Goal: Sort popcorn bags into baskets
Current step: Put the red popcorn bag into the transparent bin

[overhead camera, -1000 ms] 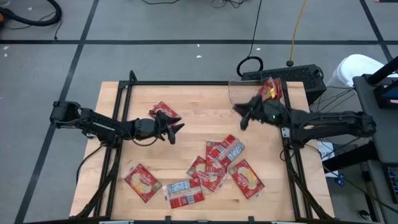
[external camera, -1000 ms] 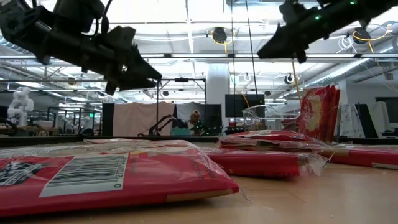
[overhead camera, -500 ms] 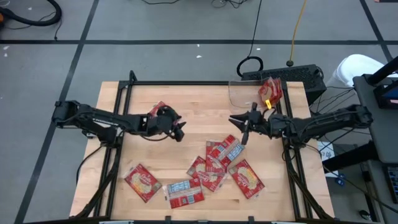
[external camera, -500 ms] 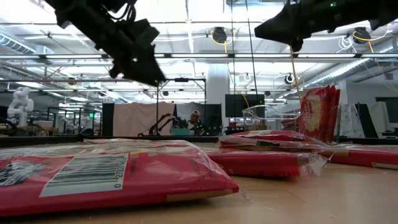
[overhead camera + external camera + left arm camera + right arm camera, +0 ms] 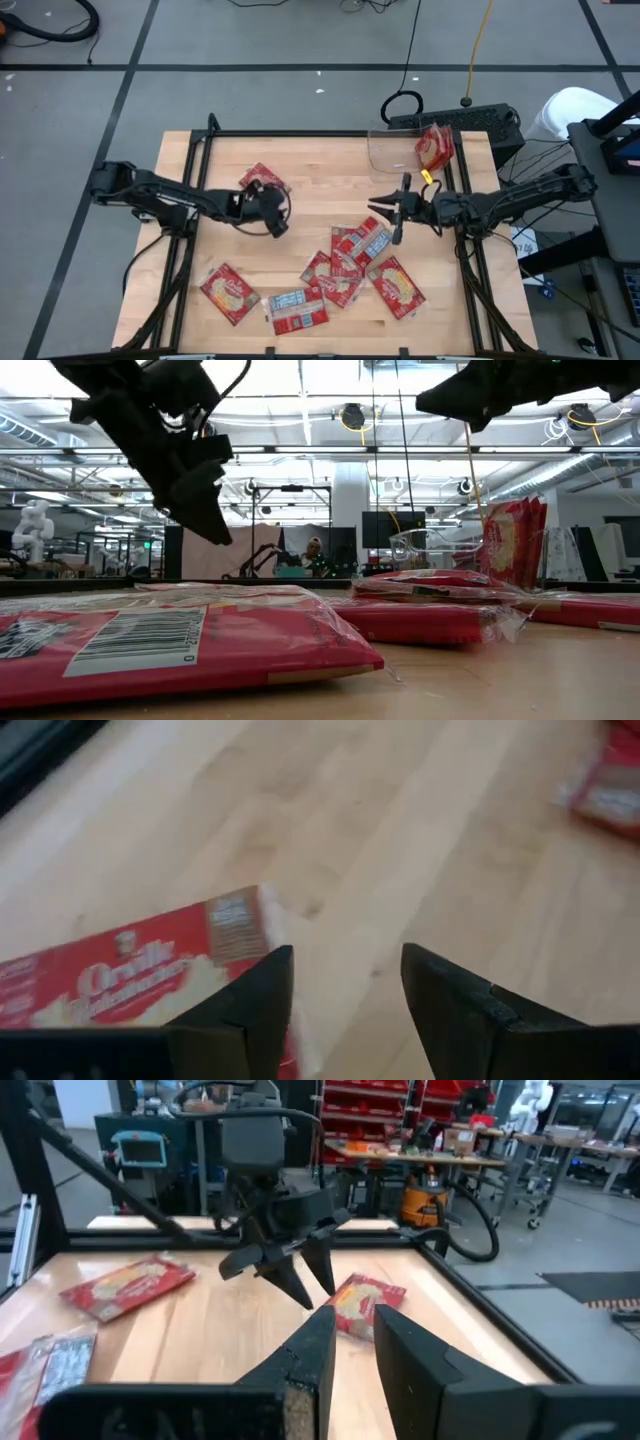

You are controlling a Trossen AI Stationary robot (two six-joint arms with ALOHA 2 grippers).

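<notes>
Left gripper [image 5: 277,212]: tipped from level to point down at the table [image 5: 320,165], just beside the lone bag [image 5: 260,178]; fingers apart, nothing between them.
Left meaning: likely lining up on that bag's near edge, with no grasp yet.
Right gripper [image 5: 390,214]: come away from the bin [image 5: 385,152] and now over the top edge of the cluster [image 5: 360,243]; fingers only narrowly apart, holding nothing.
Right meaning: a drop at the bin looks finished, and the next pick seems to be from the cluster.
Bags, unchanged: every loose bag lies where it lay a second ago.
Count, left half: three bags lie singly, namely the lone bag, a front-left bag [image 5: 229,293] and a label-up bag [image 5: 297,311].
Count, cluster: at least three overlapping bags; the overlaps hide whether there are more.
Count, bin: at least two binned bags [image 5: 435,148], standing on edge at the far right corner.
Count, bins: one.
Count, grippers: two, both empty.
Progress: early, with most bags still on the table.
</notes>
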